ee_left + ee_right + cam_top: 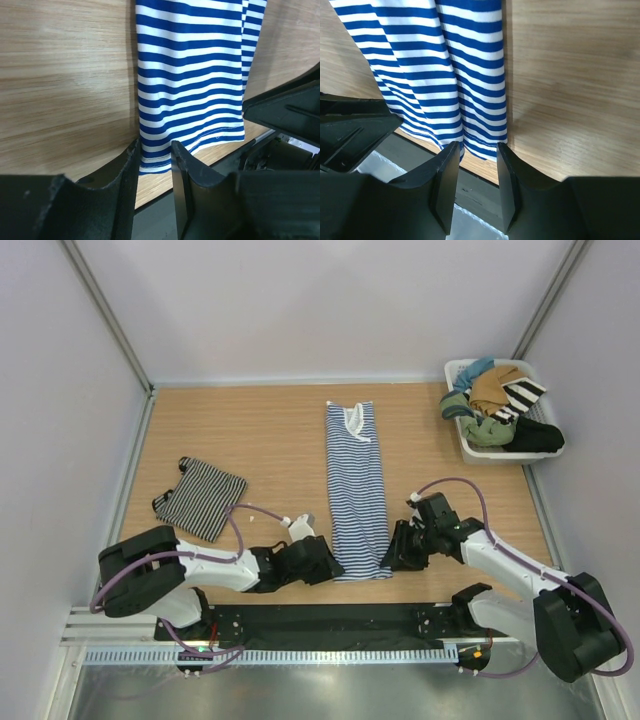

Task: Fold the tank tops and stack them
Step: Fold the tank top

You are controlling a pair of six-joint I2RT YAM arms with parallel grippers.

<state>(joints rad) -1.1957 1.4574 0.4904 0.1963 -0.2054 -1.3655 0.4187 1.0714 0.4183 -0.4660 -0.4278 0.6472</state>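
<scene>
The blue-and-white tank top (355, 485) lies on the table (270, 430) as a long narrow strip, white-trimmed neckline at the far end. Its near hem shows in both wrist views (190, 85) (455, 75). My left gripper (322, 562) (155, 150) is low at the hem's left corner, open, with the corner lying between its fingertips. At the right corner my right gripper (397, 552) (476, 150) is also open, its tips straddling the hem edge. The fine black-and-white tank top (200, 498) lies flat at the left, apart from both grippers.
A white basket (458, 366) at the back right holds tan, green, teal, black and bold-striped clothes. The table's near edge and a black base rail (330, 620) run just in front of the hem. The other arm shows dark in each wrist view (285, 110) (350, 125).
</scene>
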